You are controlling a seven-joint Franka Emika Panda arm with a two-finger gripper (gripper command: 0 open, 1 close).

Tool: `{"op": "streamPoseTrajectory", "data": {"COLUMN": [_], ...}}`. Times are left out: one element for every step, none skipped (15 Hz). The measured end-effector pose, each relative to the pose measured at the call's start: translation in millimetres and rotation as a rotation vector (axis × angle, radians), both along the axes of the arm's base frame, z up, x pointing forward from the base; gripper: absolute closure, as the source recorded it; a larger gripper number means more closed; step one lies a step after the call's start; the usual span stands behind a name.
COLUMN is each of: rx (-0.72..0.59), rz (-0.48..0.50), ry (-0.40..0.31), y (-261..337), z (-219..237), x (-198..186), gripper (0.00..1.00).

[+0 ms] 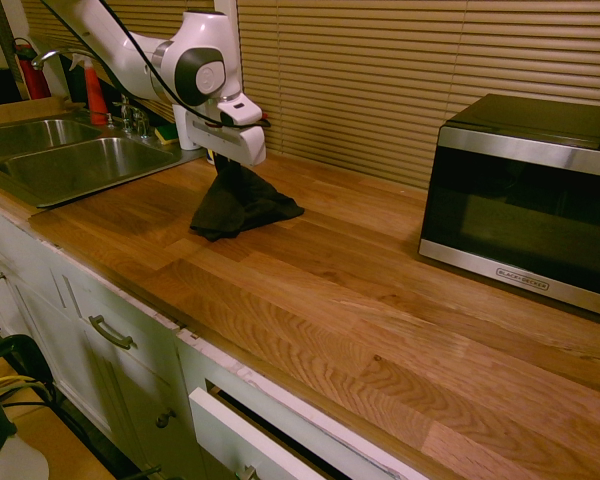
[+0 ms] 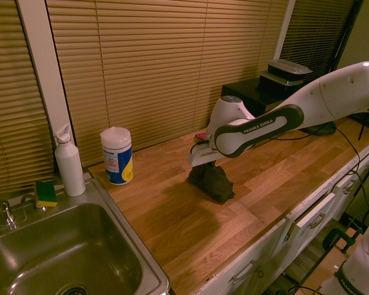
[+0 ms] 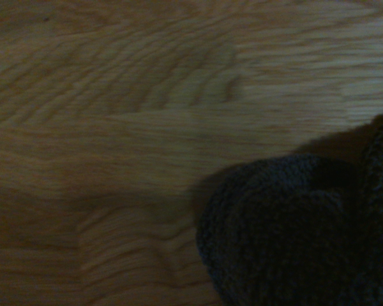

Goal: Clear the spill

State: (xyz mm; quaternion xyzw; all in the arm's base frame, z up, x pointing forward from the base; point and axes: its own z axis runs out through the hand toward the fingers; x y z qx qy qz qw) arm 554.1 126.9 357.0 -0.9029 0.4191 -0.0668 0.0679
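A home kitchen: a steel sink [image 1: 75, 160] with faucet [image 1: 100, 70], a microwave [image 1: 525, 200], cabinet drawers [image 1: 110, 335] under the wooden table [image 1: 380, 300], window blinds [image 2: 141, 61].

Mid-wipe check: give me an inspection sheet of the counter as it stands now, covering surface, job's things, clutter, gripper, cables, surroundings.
Surface: wooden countertop, bare wood over most of it.
Job's things: spill, no drops or streak seen in any view; dark cloth hangs from the gripper, its lower edge on the wood.
Clutter: wipes canister, white spray bottle and yellow-green sponge by the sink.
Gripper: gripper points down, shut on the cloth.
Cables: black cable runs along the arm; nothing seen on the counter.
Surroundings: steel sink, microwave, closed blinds behind, white cabinets below.
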Motion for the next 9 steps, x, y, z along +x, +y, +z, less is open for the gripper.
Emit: {"op": "streamPoseTrajectory", "data": {"rx": [0.001, 0.005, 0.007, 0.005, 0.005, 0.004, 0.003, 0.004, 0.004], "rz": [0.009, 0.018, 0.027, 0.037, 0.043, 0.049, 0.053, 0.058, 0.066], "ry": [-0.004, -0.007, -0.008, -0.01, -0.011, -0.012, -0.014, -0.015, -0.014], "y": [16.0, 30.0, 43.1, 55.6, 67.2, 77.7, 88.2, 99.4, 110.9], "z": [0.8, 1.9, 2.2, 1.7, 1.3, 1.9, 4.3, 7.6, 9.9], "x": [-1.0, -1.1, -1.1, -0.6, 0.2, 0.7, 1.7, 2.2, 2.5], "gripper": [1.0, 1.0, 1.0, 1.0, 1.0, 1.0, 1.0, 1.0, 1.0]}}
